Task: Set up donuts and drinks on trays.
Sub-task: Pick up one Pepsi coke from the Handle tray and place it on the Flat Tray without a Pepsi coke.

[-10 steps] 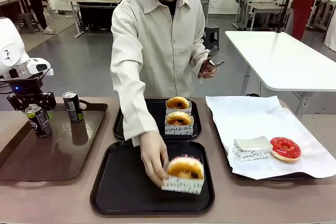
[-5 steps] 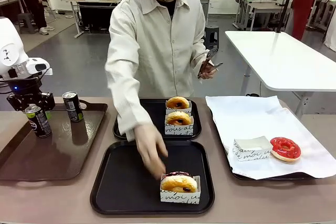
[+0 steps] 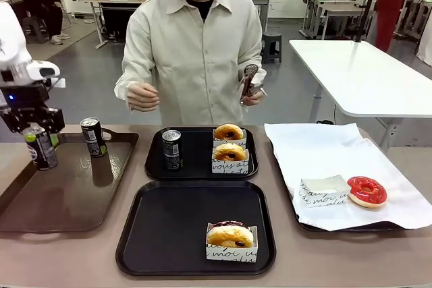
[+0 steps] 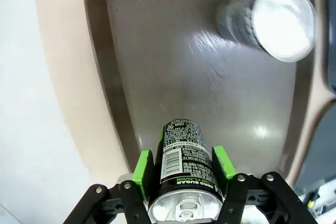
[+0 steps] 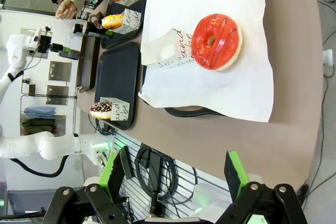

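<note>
- Across the worktop [image 3: 54,255] a person [image 3: 196,38] stands at the far side. One hand [image 3: 140,96] is raised at chest height and the other holds tongs [image 3: 249,77]. More tables fill the room behind.
- My left gripper [image 3: 35,131] is partly closed on the held can [image 3: 42,148], with both green pads pressed against its sides.
- From my left wrist, the held can [image 4: 181,148] sits upright between the pads of my left gripper [image 4: 181,167], silver top toward the camera and label readable.
- It is at the left end of the brown tray [image 3: 74,197]. I cannot tell whether its base touches the tray.
- The second can [image 3: 91,137] stands upright on the brown tray, near the held can but apart from it. From my wrist it is a blurred silver top [image 4: 281,22] at the tray's [image 4: 184,66] far end.
- The third can [image 3: 171,150] stands on the far black tray [image 3: 196,163], left of two boxed glazed donuts: the rear donut [image 3: 229,131] and the front donut [image 3: 230,152].
- On the near black tray [image 3: 169,227], a sprinkled donut [image 3: 231,235] sits in its box toward the right front corner.
- To the right, a red donut [image 3: 366,190] lies on white paper [image 3: 317,150], just beside an empty box [image 3: 324,189].
- My right gripper [image 5: 176,169] is wide open and holds nothing. It is past the worktop's [image 5: 252,140] edge, well apart from the red donut [image 5: 215,41].
</note>
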You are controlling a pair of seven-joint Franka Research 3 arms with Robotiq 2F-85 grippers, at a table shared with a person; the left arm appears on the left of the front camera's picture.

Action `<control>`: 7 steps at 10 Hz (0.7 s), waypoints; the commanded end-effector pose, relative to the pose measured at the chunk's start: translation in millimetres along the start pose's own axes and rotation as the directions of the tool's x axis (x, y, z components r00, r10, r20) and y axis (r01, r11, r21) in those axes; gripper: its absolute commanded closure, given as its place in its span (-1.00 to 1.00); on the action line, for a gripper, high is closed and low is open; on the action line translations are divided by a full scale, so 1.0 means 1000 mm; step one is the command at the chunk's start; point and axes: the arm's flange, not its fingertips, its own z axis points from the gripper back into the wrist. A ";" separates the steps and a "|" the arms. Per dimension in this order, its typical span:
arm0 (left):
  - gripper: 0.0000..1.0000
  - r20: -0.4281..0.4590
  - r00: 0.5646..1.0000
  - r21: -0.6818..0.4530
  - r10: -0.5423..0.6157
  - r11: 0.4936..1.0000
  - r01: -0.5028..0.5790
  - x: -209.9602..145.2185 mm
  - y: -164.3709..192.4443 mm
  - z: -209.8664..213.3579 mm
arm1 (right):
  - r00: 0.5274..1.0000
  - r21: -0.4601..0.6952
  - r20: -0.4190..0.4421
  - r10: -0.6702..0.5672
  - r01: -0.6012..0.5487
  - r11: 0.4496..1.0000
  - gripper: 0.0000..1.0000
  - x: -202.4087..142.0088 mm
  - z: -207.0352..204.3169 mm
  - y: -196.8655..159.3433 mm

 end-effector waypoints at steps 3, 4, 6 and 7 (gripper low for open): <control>0.36 -0.003 0.988 -0.006 -0.154 0.988 0.154 -0.042 -0.016 0.095 | 1.000 0.025 0.021 0.013 -0.014 1.000 -1.00 0.002 -0.001 -0.001; 0.36 0.024 0.988 -0.021 -0.155 0.988 0.155 -0.052 -0.018 0.110 | 1.000 0.025 0.021 0.013 -0.014 1.000 -1.00 0.002 -0.001 -0.001; 0.36 0.042 0.991 -0.020 -0.124 0.992 0.125 -0.055 -0.018 0.117 | 1.000 0.025 0.021 0.013 -0.014 1.000 -1.00 0.002 -0.001 -0.001; 0.36 0.017 0.990 -0.008 -0.137 0.991 0.137 -0.056 -0.022 0.116 | 1.000 0.025 0.021 0.013 -0.014 1.000 -1.00 0.002 -0.001 -0.001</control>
